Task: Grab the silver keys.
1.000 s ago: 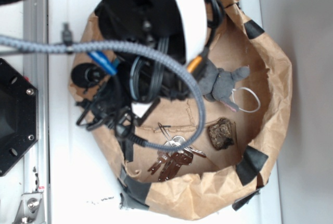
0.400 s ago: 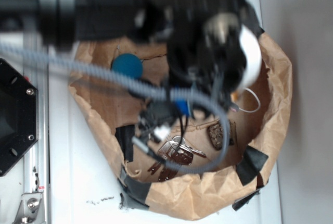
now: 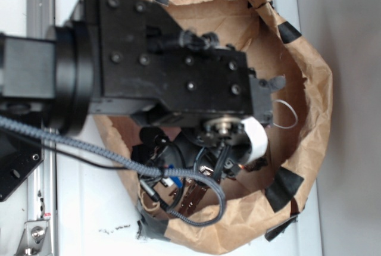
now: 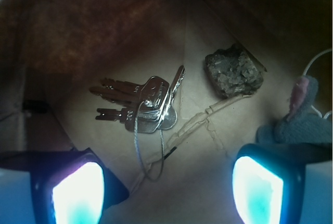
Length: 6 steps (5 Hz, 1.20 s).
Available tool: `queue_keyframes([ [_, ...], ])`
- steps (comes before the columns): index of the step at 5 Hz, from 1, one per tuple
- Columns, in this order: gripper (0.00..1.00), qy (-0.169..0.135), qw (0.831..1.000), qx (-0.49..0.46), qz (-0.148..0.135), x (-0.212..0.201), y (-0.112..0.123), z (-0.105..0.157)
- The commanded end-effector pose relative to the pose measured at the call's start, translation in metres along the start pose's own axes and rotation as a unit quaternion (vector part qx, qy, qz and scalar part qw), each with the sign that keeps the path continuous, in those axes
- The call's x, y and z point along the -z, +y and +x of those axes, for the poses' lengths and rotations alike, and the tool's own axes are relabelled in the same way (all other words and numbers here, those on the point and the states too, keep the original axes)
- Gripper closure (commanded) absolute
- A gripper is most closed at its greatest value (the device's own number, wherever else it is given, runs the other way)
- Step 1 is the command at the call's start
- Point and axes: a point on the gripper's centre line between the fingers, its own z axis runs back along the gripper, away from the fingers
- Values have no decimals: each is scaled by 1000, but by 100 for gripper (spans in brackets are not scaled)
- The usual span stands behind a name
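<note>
Arm has swung over the bag; claw (image 4: 166,182) apart, silver keys (image 4: 143,104) centred ahead. Descent next.

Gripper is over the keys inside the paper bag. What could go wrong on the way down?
1. The silver keys lie flat on the bag floor, so the open gripper may skid over them.
2. Only the thin wire loop may get caught, and it could slip out.
3. The rock-like chunk and grey plush toy sit near; a sideways drift could snag them.

Silver and bronze keys (image 4: 143,104), dark brown rock (image 4: 232,71), grey plush toy (image 4: 304,120).
</note>
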Motion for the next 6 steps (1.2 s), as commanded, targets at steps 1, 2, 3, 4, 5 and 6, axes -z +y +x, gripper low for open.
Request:
queue_keyframes([
  [1, 0, 13, 1000, 18, 13, 15, 4, 0],
  [2, 0, 23, 1000, -1, 20, 28, 19, -3],
  [3, 0, 30, 999, -5, 30, 32, 25, -1],
  [4, 0, 22, 999, 4, 29, 28, 21, 1],
  [5, 6, 18, 999, 12, 25, 28, 16, 0],
  [6, 100, 6, 1000, 12, 19, 23, 16, -1],
])
